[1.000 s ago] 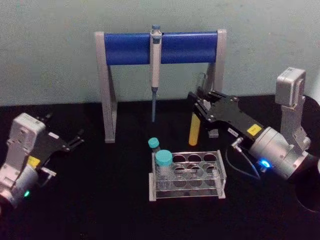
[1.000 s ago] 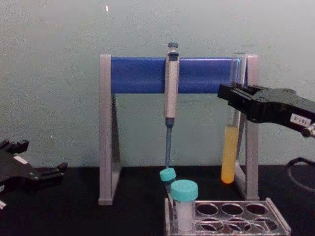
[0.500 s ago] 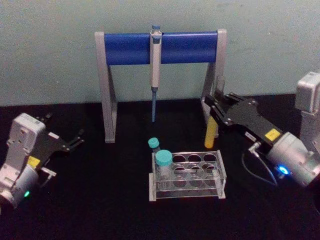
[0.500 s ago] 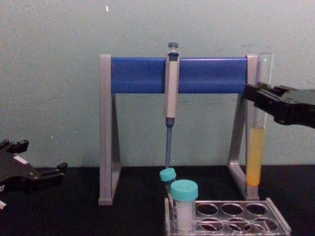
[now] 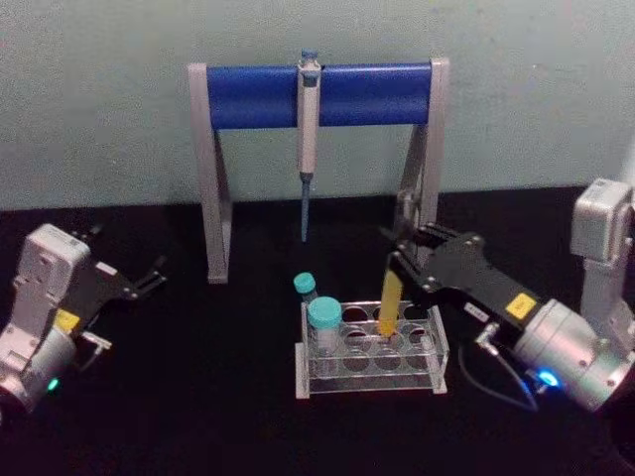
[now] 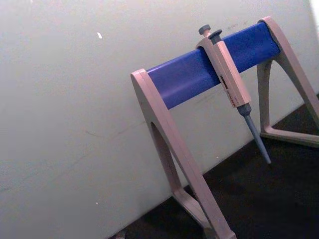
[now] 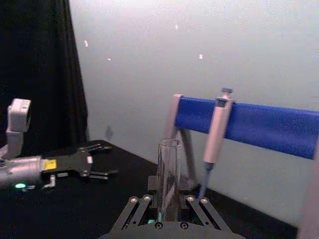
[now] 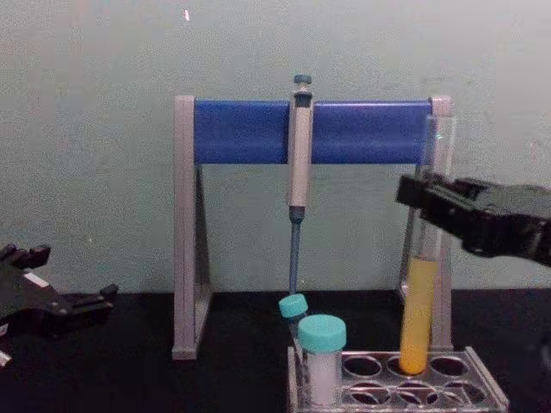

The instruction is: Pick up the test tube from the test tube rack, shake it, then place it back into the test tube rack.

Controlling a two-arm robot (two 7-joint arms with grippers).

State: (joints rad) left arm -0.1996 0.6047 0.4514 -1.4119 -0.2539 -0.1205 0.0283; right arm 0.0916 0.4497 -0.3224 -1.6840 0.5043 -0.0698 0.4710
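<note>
My right gripper (image 5: 395, 260) is shut on the test tube (image 5: 390, 302), a thin clear tube with yellow liquid in its lower part. The tube hangs slightly tilted over the clear test tube rack (image 5: 437, 349). In the chest view the test tube (image 8: 419, 310) has its rounded end at a back hole of the rack (image 8: 448, 391), under the right gripper (image 8: 424, 194). I cannot tell how far in it sits. In the right wrist view the tube's open top (image 7: 168, 174) rises between the fingers (image 7: 133, 200). My left gripper (image 5: 149, 278) is parked open at the far left.
Two teal-capped white vials (image 5: 324, 319) (image 5: 306, 286) stand at the rack's left end. Behind it is the grey-and-blue pipette stand (image 5: 258, 94) with a pipette (image 5: 309, 119) hanging from it. Its right leg (image 8: 441, 258) is close behind the tube. Black tabletop lies all around.
The right gripper, which had carried the tube out to the right, has come back left and down. The tube's lower end is now at the rack's top.
</note>
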